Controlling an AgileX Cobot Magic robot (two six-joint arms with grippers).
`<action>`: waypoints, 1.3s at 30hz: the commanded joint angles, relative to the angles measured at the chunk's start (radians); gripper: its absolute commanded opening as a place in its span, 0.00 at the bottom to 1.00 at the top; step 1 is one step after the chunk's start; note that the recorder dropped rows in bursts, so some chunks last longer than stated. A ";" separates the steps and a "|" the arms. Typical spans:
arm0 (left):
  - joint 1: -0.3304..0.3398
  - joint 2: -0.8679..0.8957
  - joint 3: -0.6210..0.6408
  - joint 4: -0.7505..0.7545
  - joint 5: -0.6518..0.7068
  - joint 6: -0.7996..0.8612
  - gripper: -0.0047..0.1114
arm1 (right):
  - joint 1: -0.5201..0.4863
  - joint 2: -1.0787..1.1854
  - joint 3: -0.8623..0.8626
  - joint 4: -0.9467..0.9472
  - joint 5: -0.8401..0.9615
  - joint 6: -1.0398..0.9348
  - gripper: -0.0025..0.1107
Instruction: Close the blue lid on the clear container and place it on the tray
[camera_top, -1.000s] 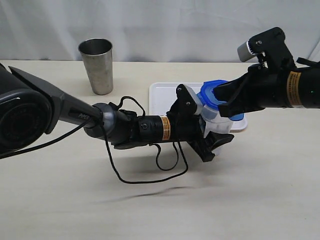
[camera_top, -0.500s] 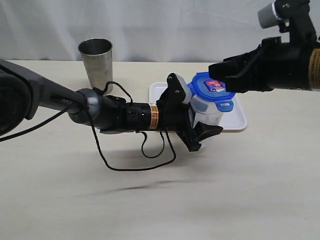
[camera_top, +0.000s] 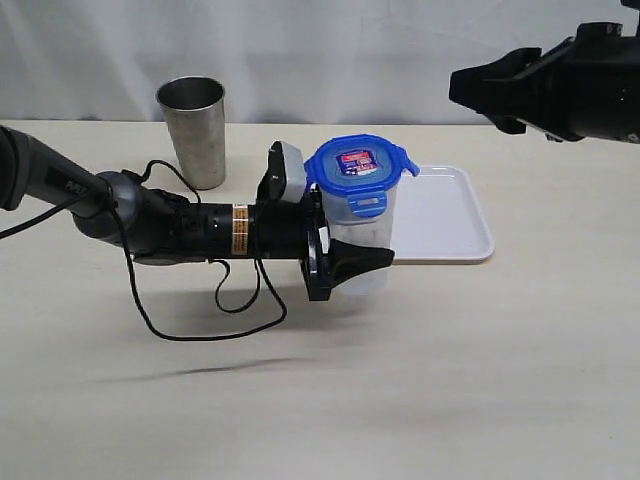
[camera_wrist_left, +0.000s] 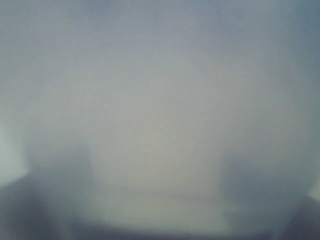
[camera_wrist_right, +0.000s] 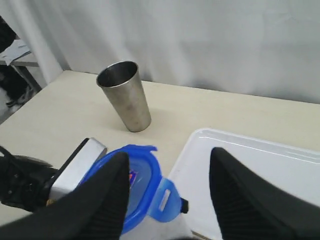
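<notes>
clear container (camera_top: 370, 230) | upright, translucent; blue lid (camera_top: 357, 165) seated on top

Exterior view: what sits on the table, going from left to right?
Grey steel tumbler → tall clear plastic container topped by the blue snap-lock lid → flat white rectangular tray.

**Steel tumbler at the back of the table**

A grey steel tumbler (camera_top: 192, 130) stands upright on the pale beige table (camera_top: 450, 390) — at about ten o'clock from the table's middle in the exterior view, near the far edge. Its open mouth is wider than its base. A white curtain (camera_top: 350, 50) hangs behind the table in soft folds.
</notes>
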 joint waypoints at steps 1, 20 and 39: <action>0.039 -0.028 0.003 0.053 -0.034 0.019 0.04 | 0.001 0.035 -0.068 -0.004 0.164 -0.006 0.44; 0.089 -0.077 0.003 0.151 0.133 0.022 0.04 | -0.081 0.322 -0.387 2.767 1.294 -2.567 0.45; 0.089 -0.077 0.003 0.147 0.137 0.022 0.04 | 0.061 0.442 -0.413 2.487 1.194 -2.329 0.40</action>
